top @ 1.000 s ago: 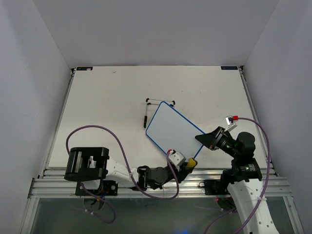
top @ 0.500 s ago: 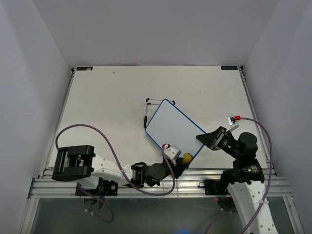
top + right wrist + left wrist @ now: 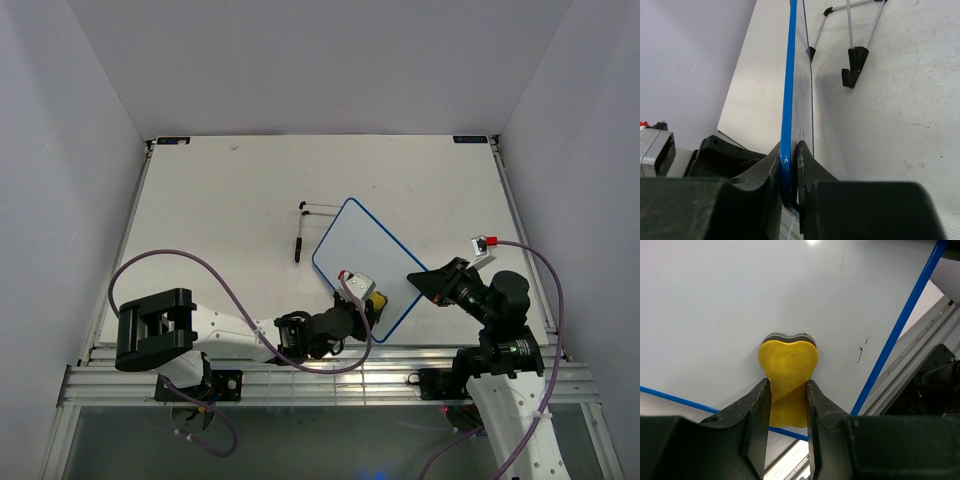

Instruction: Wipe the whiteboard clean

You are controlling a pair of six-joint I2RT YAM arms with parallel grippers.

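Right fingers (image 3: 760,175) pinch the whiteboard (image 3: 790,75) edge; left fingers (image 3: 757,410) clamp the eraser (image 3: 788,360) against its face.

Qty per kind:
- whiteboard (image 3: 365,260) x1, blue frame
- thin black stand feet x2: far foot (image 3: 320,207), left foot (image 3: 298,248)
- yellow eraser (image 3: 788,360) x1
- arms x2, 1 gripper ea.: left gripper (image 3: 787,390), right gripper (image 3: 790,150)
- purple cables x2, 1 per arm: left cable (image 3: 170,254), right cable (image 3: 545,280)
- table (image 3: 220,190) x1
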